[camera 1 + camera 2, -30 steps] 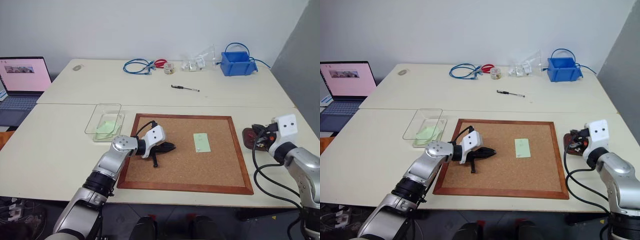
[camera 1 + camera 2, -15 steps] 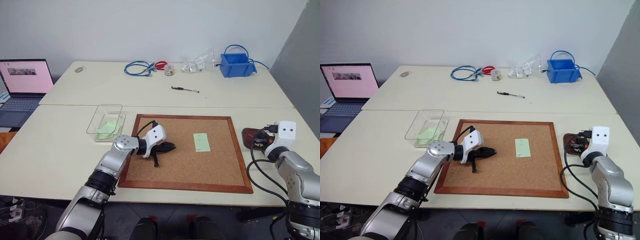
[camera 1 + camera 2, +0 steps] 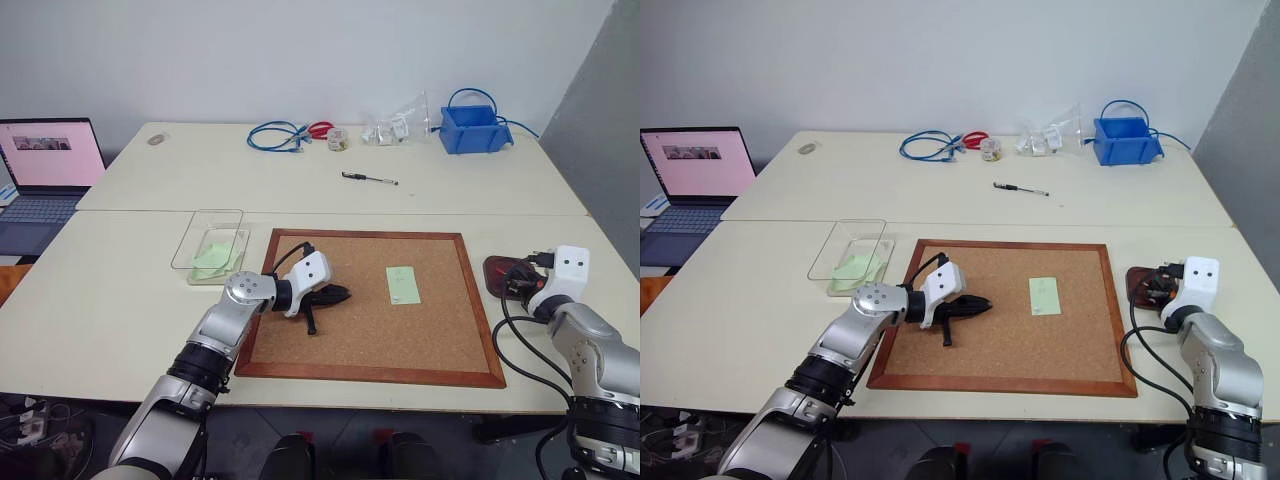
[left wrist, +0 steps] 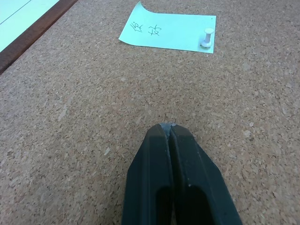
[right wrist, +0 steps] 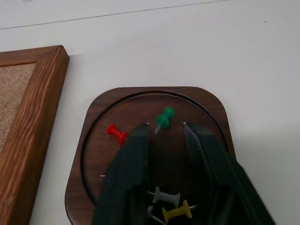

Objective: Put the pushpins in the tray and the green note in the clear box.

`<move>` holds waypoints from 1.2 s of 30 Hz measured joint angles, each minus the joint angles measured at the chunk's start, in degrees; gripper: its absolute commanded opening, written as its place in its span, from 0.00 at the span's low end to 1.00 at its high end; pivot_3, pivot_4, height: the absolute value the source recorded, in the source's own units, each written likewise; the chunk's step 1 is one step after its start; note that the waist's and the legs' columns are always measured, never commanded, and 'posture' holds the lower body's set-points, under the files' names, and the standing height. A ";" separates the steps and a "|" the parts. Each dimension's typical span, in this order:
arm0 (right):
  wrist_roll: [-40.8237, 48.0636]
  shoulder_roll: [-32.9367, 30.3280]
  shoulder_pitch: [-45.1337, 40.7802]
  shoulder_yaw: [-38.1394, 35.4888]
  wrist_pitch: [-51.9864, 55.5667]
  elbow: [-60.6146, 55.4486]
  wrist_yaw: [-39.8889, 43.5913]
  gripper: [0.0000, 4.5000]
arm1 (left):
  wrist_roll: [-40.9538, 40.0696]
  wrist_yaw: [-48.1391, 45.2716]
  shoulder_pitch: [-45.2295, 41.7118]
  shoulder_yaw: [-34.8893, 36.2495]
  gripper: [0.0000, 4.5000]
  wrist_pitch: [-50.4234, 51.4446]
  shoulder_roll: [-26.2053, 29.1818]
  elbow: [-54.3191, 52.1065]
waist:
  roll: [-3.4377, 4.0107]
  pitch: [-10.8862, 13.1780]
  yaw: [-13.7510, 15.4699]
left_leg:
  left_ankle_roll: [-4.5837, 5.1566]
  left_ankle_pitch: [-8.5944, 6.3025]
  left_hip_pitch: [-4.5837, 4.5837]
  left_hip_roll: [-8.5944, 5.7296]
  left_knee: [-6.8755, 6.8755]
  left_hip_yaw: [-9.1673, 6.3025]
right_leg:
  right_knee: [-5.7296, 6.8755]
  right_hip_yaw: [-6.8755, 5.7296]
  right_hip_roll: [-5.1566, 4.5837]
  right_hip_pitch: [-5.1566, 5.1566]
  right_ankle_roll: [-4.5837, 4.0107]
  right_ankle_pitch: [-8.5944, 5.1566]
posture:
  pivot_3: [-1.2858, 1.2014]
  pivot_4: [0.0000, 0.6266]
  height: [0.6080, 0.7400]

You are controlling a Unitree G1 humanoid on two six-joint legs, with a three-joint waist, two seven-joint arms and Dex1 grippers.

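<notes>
Nearest me, L hand (image 3: 338,294) rests low over the cork board (image 3: 440,340), fingers (image 4: 154,187) pressed together w/ nothing btwn them, tips pointing across the cork toward a pale green note (image 3: 403,284). That note lies flat on the board's middle-right, some writing on it, a white pin (image 4: 206,37) stuck in one corner.

R hand (image 5: 166,125) sits over the tray (image 5: 91,187), just off the board's R edge on the tabletop (image 3: 120,300); fingers part-open, a narrow gap, gripping nothing. In the tray: red pushpin (image 5: 116,133) and green pushpin (image 5: 164,116) lying just ahead of the fingertips, plus a grey pin (image 5: 166,196) and a yellow pin (image 5: 178,212) btwn the fingers further back.

Left of the board, the clear box (image 3: 190,262) holds a green slip (image 3: 212,254).

Far side: pen (image 3: 369,177), blue cable (image 3: 275,132), blue bin (image 3: 475,130), clear bag (image 3: 400,120). Laptop (image 3: 45,160) off to the L.
</notes>
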 measured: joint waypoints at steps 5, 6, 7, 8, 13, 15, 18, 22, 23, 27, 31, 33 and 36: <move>-0.16 -0.14 0.42 0.00 -0.28 -0.03 0.10 0.66 | 0.03 -0.02 0.00 0.00 0.00 -0.28 0.00 0.06 | 0.00 0.00 0.00 | 0.00 0.00 -0.01 0.00 0.00 0.00 | -0.01 0.00 0.00 0.00 0.01 0.00 | 0.52 0.24 1.00; -0.17 -0.17 0.45 0.00 -0.29 -0.12 0.16 0.72 | 0.04 -0.02 0.00 0.00 0.00 -0.35 0.00 0.09 | -0.01 0.00 0.01 | 0.00 0.00 -0.01 0.00 0.00 0.00 | -0.01 0.00 0.00 0.00 0.01 0.00 | 0.52 0.24 1.00; -0.18 -0.20 0.47 0.00 -0.29 -0.18 0.18 0.76 | 0.04 -0.02 0.00 0.00 0.00 -0.40 0.00 0.11 | -0.01 0.01 0.01 | 0.00 0.00 -0.01 0.00 0.00 0.00 | -0.02 0.00 0.00 0.00 0.01 -0.01 | 0.52 0.24 1.00; -0.21 -0.29 0.56 0.02 -0.30 -0.38 0.28 0.80 | 0.04 -0.02 0.00 0.00 0.00 -0.45 0.00 0.12 | 0.00 0.01 0.01 | 0.00 0.00 -0.01 0.00 0.00 0.00 | -0.02 0.00 0.00 -0.01 0.01 -0.01 | 0.52 0.24 1.00; 0.20 -2.94 1.89 0.54 -0.42 -6.66 3.57 0.94 | 0.04 -0.08 0.05 0.00 0.00 -0.60 0.02 0.13 | 0.01 0.01 0.01 | 0.00 0.00 -0.04 0.00 -0.03 -0.01 | -0.04 -0.01 0.00 -0.03 0.03 -0.02 | 0.52 0.24 1.00; 1.89 -4.33 2.37 1.72 -0.39 -10.32 7.32 0.94 | 0.04 -0.07 0.07 0.00 0.00 -0.68 0.03 0.14 | 0.00 0.02 0.00 | 0.00 0.00 -0.04 0.01 -0.03 -0.01 | -0.05 -0.01 0.00 -0.03 0.03 -0.02 | 0.52 0.24 1.00; 5.18 -6.90 3.93 5.73 -0.59 -15.69 15.46 0.94 | 0.04 -0.07 0.12 0.00 0.00 -0.75 0.02 0.12 | -0.03 0.03 0.00 | 0.00 -0.01 -0.05 0.02 -0.04 -0.04 | -0.13 -0.06 0.01 0.00 0.06 -0.03 | 0.52 0.24 1.00; 8.62 -9.59 5.49 12.94 -2.97 -21.31 26.35 0.94 | 0.04 -0.05 0.34 0.00 0.00 -0.79 0.00 -0.16 | -0.03 0.04 0.00 | 0.01 -0.01 -0.06 0.06 -0.11 -0.07 | -0.46 -0.12 0.03 0.11 0.10 -0.02 | 0.52 0.24 1.00; 8.67 -9.83 5.47 14.63 -4.20 -21.77 28.37 0.94 | 0.04 -0.05 0.43 0.00 0.00 -0.80 0.00 -0.30 | -0.08 0.06 0.00 | 0.01 -0.01 -0.07 0.06 -0.11 -0.07 | -0.51 -0.12 0.02 0.13 0.11 -0.01 | 0.52 0.24 1.00; 7.58 -10.32 5.23 20.39 -8.38 -21.07 33.04 0.94 | 0.03 -0.13 0.55 0.00 0.00 -0.87 -0.02 -0.59 | -0.19 0.09 0.02 | 0.01 -0.03 -0.10 0.06 -0.10 -0.07 | -0.62 -0.11 0.00 0.16 0.13 0.00 | 0.52 0.24 1.00; 4.85 -9.75 4.33 24.76 -11.99 -17.50 35.02 0.94 | 0.03 -0.12 0.64 0.00 0.00 -0.88 -0.02 -0.70 | -0.19 0.09 0.04 | 0.02 -0.03 -0.10 0.05 -0.11 -0.09 | -0.62 -0.13 0.00 0.16 0.12 0.00 | 0.52 0.24 1.00; 3.04 -9.00 4.07 26.67 -14.53 -15.07 35.95 0.94 | 0.04 -0.05 0.84 0.00 0.00 -0.88 0.05 -0.97 | -0.21 0.09 0.03 | 0.02 -0.03 -0.09 0.06 -0.11 -0.08 | -0.63 -0.13 0.00 0.16 0.12 0.00 | 0.52 0.24 1.00; 0.37 -7.86 3.44 29.56 -17.83 -10.66 36.21 0.94 | 0.04 0.34 1.49 0.01 0.00 -0.88 0.24 -1.94 | -0.21 0.09 0.01 | 0.02 -0.04 -0.10 0.06 -0.11 -0.07 | -0.63 -0.11 0.00 0.16 0.11 -0.01 | 0.52 0.24 1.00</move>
